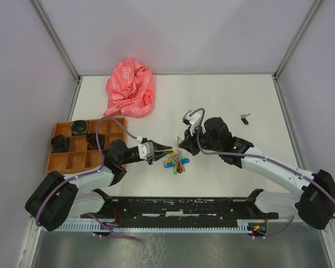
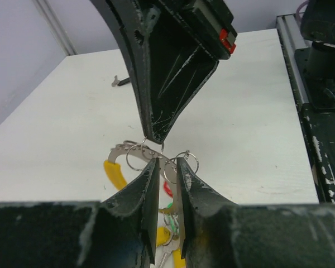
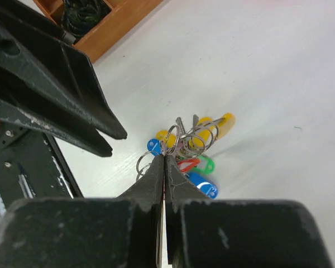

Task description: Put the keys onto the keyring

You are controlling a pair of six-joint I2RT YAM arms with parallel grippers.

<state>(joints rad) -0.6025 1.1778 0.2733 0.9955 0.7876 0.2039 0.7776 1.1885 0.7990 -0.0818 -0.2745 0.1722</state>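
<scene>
A bunch of key rings with yellow, blue, green and red tags hangs on a silver keyring clip at the table's middle. My left gripper is open to a narrow gap just short of the bunch. My right gripper meets it from the right and is shut on one small ring of the bunch. The black-headed key lies alone on the table at the far right, and also shows in the left wrist view. A red plastic piece sits in the bunch; I cannot tell if it is the red-headed key.
An orange compartment tray with black items stands at the left. A crumpled pink cloth lies at the back. A black rail runs along the near edge between the arm bases.
</scene>
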